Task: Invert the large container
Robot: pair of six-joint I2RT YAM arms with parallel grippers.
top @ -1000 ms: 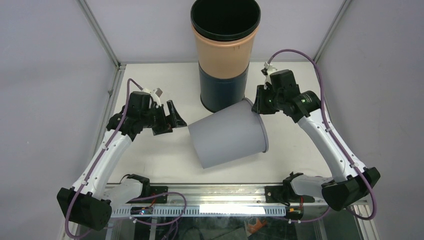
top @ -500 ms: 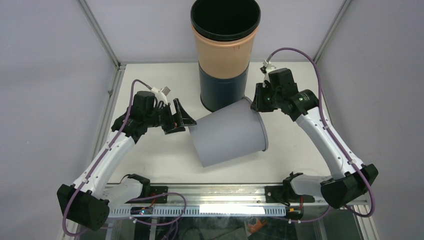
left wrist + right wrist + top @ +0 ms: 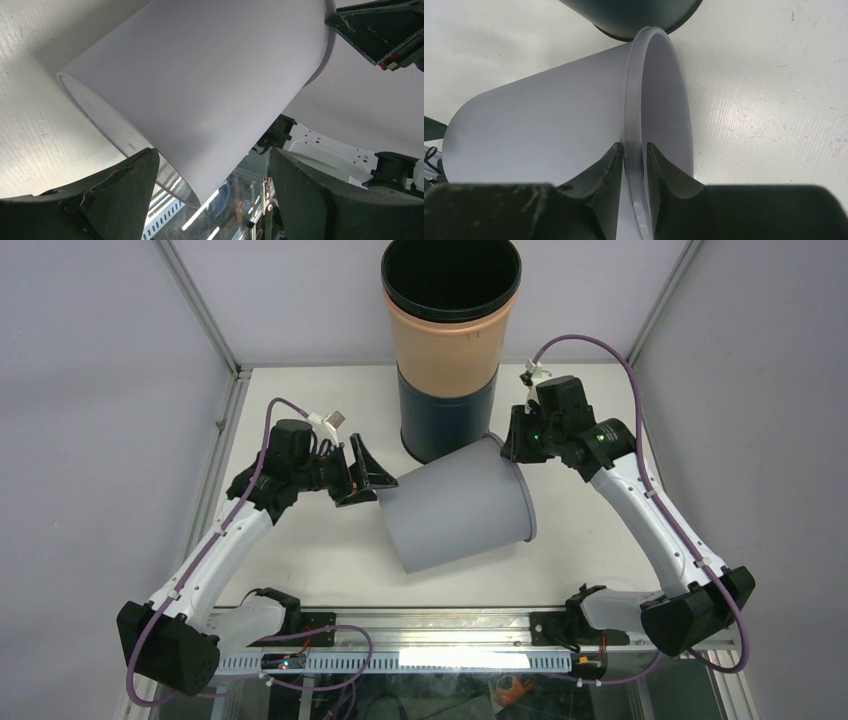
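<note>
Grey container (image 3: pixel 455 515) is seen tipped on its side over table (image 3: pixel 300 565), in front of 1 tall bin stack (image 3: pixel 445 370). Rim is clamped by right gripper (image 3: pixel 513 450). Left gripper (image 3: pixel 368 478) fingers are spread wide at the base end.

White table (image 3: pixel 325 552) between plain grey walls (image 3: pixel 90 390), metal corner posts (image 3: pixel 200 305)

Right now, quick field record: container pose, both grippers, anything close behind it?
container: grey container, on its side, mouth facing right, base facing left
right gripper: shut on the container's rim
left gripper: open, jaws straddling the base end, contact unclear
behind: tall orange-and-navy bin, upright, close by the rim
surface: white table
</note>
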